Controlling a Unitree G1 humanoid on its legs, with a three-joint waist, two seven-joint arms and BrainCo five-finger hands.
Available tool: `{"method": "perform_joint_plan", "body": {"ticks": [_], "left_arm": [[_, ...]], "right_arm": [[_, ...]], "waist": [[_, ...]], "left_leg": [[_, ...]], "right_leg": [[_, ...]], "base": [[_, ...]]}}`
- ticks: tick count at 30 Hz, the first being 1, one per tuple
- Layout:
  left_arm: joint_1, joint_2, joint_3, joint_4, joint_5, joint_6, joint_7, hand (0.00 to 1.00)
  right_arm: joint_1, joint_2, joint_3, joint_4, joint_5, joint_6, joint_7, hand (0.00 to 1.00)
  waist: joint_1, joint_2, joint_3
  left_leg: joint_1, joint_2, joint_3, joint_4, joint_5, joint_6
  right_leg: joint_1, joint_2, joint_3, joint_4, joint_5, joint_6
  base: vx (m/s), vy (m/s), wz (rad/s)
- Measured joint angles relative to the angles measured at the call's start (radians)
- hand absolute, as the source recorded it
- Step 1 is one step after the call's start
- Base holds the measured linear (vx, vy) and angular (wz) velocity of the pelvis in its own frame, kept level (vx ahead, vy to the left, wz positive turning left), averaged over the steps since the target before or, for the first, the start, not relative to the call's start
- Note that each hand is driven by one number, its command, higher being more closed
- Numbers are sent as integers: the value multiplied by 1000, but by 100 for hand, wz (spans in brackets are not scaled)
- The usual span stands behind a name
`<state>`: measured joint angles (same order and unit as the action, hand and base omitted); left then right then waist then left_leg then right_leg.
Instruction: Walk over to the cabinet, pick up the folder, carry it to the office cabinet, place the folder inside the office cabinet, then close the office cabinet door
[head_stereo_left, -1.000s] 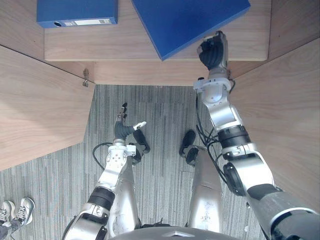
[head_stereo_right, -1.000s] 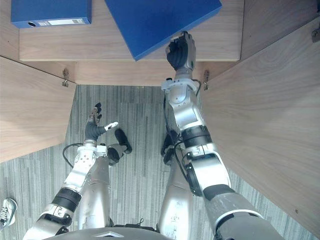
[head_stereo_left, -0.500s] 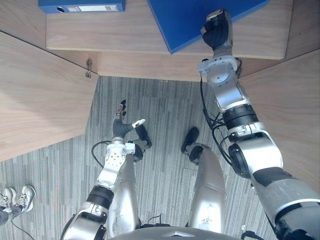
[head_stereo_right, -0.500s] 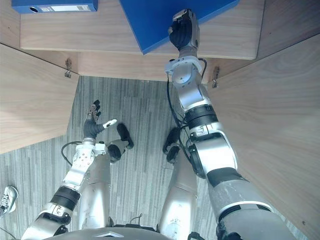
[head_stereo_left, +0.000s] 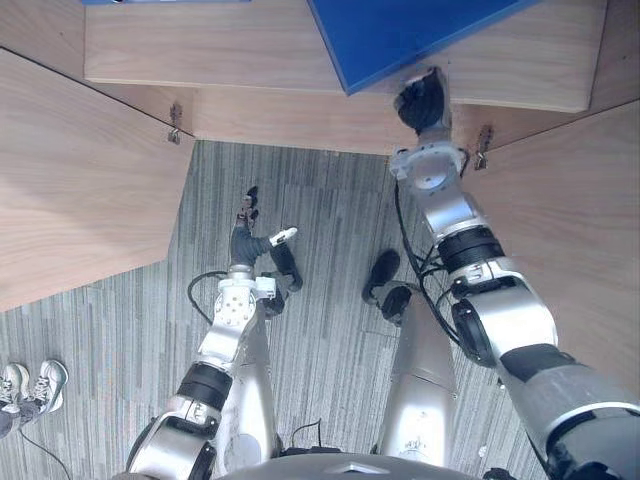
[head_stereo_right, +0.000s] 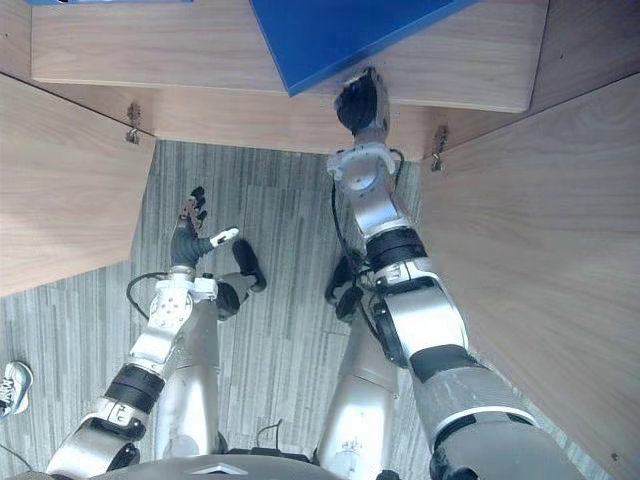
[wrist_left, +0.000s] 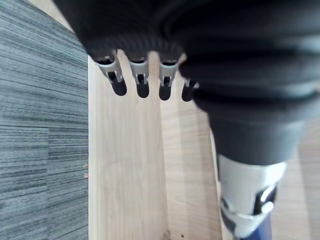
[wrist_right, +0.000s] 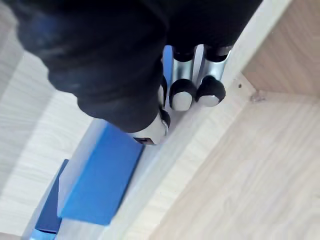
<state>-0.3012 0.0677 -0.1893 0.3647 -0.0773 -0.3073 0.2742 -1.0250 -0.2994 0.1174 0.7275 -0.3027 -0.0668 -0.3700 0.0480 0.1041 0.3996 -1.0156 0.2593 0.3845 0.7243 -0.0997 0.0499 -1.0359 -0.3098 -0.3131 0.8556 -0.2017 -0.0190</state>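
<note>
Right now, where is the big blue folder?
The blue folder lies flat on the cabinet shelf, top of the eye views, just beyond the right hand.

**Fig.** Surroundings seen from above. The floor (head_stereo_left: 320, 215) is grey carpet with fine stripes, laid in pieces whose stripes run in the same direction, and faint seams show between them; it occupies the centre and lower left of both eye views and the left side of the left wrist view. A pair of pale shoes (head_stereo_left: 35, 387) worn by a person stands side by side on the carpet at the lower left corner, cut by the frame edge (the right eye view shows one shoe). A second, darker blue binder (wrist_right: 47, 217) appears at the lower left of the right wrist view, cut off by the frame edge.
</note>
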Motion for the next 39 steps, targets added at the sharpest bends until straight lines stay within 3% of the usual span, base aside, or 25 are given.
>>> {"method": "perform_joint_plan", "body": {"ticks": [10,23,39], "left_arm": [[-9,0,23,-1,0,0,0,0],[-9,3,42,-4,-9,0,-21,0],[-9,2,59,-42,-39,-5,-48,0]], "right_arm": [[3,28,48,-1,0,-9,21,100],[-47,-14,60,-6,3,-19,20,100],[-198,-64,17,-1,83,-23,21,100]], "waist": [[1,-1,1],[4,0,17],[5,1,38]], "left_leg": [[-36,9,-9,17,4,-4],[-59,1,-28,1,21,-8],[-63,-17,-27,-78,98,-7]], "right_leg": [[-36,3,0,25,-7,-5],[-49,-1,-16,26,-9,-5],[-76,-9,-31,24,-8,-8]], "base": [[-53,-24,0],[-45,-8,4],[-74,-27,5]]}}
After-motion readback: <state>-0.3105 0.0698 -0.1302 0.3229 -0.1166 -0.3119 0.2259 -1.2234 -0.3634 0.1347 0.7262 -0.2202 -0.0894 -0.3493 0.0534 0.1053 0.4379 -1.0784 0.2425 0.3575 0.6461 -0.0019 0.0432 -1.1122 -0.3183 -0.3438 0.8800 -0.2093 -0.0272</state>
